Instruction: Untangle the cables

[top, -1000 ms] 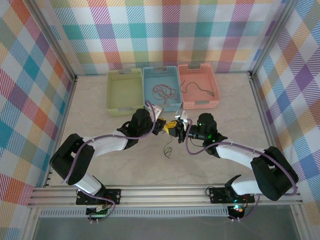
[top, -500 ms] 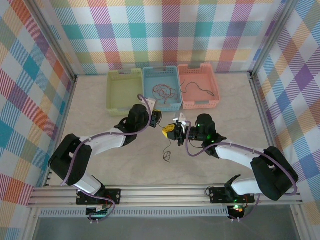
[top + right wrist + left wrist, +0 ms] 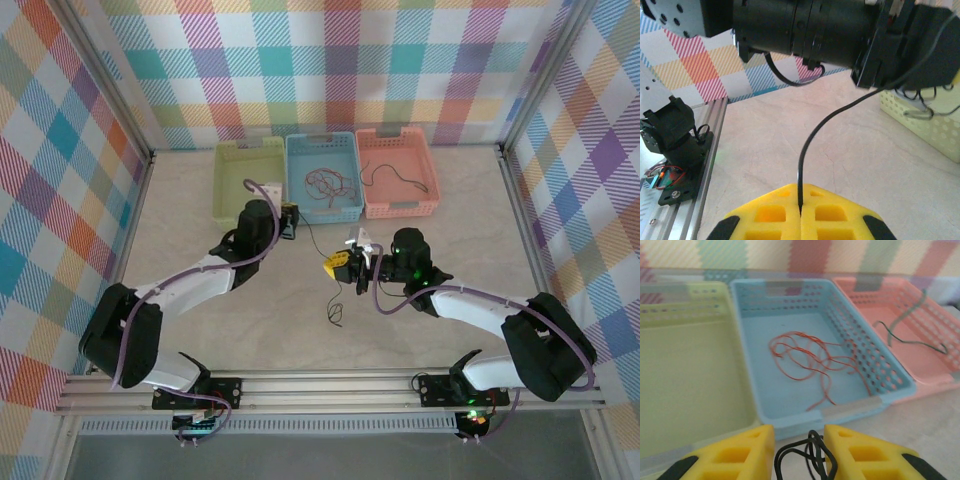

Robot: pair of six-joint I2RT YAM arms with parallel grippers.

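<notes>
Black cable (image 3: 336, 310) strung btwn both arms above the tabletop (image 3: 250, 320). One end bunched at the left end effector (image 3: 290, 220), mid-length at the right end effector (image 3: 342, 265), free tail hanging to the tabletop w/ a small curl.

Right end effector (image 3: 800, 190): clenched, yellow pads flush, single strand (image 3: 805, 160) pinched in the seam.

Left end effector (image 3: 800, 431): fingers part-way in, black loops (image 3: 810, 460) fill the gap; reads as clamped on the bunch, not on one strand.

Other cables already sorted: red-orange cable (image 3: 805, 357) in the blue basket (image 3: 790, 287), dark green cable (image 3: 905, 337) in the pink basket (image 3: 875, 295). Yellow-green basket (image 3: 690, 370) holds none.

Handling, judged:
- V. light, thin, limp; keeps curl, so loops spring back.
- Smooth jacket, prob. slips thru pads under pull.
- Hard tug likely tightens a knot; spread slowly.
- Best hold: straight run just beside the bunch, one strand only.
- Loose tail may snag.
</notes>
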